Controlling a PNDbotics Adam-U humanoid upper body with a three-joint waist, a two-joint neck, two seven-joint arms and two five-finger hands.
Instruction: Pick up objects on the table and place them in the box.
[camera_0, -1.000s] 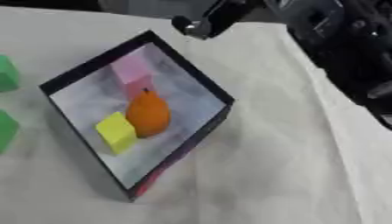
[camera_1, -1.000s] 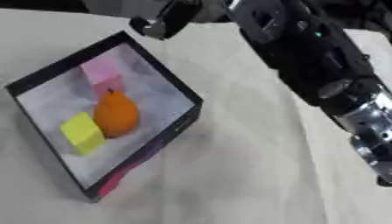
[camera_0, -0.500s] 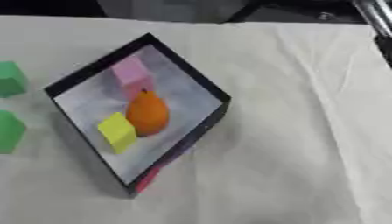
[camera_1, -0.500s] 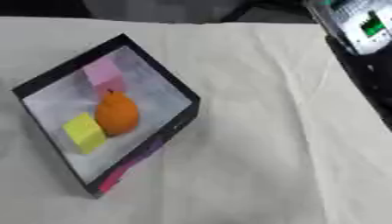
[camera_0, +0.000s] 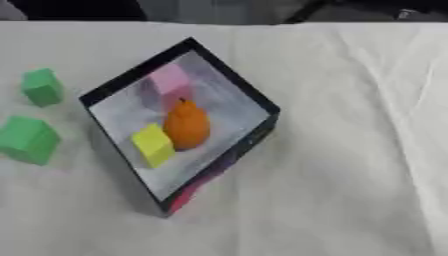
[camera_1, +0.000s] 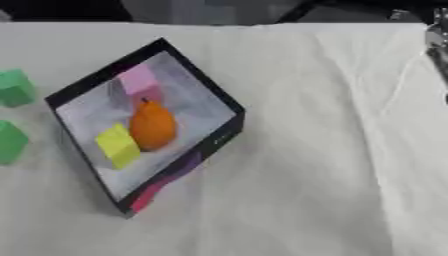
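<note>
The box (camera_0: 229, 150), black-rimmed with a pale floor, is sitting turned corner-on toward the left half of the table (camera_0: 350, 150), which is lying under a creased white cloth. Inside it, an orange pear-shaped fruit (camera_0: 186, 125) is standing near the middle, a yellow block (camera_0: 154, 144) is lying just beside it toward the box's near wall, and a pink block (camera_0: 168, 82) is resting toward the far corner, close to the fruit. Whether these three are touching one another is hard to tell, since everything is showing softly blurred. A reddish patch is showing on the outer wall at the box's near corner; what it is cannot be made out.

Outside the box, toward the table's left edge, two green blocks are lying apart from each other: a smaller one (camera_0: 41, 87) farther back and a larger one (camera_0: 28, 139) nearer. In the right eye view the nearer one is being cut off by the frame.

Neither hand is showing. At the right edge of the right eye view only a sliver of dark and silver machinery (camera_1: 437, 37) is entering, too little to say what part it is, so how the hands are standing cannot be seen.
</note>
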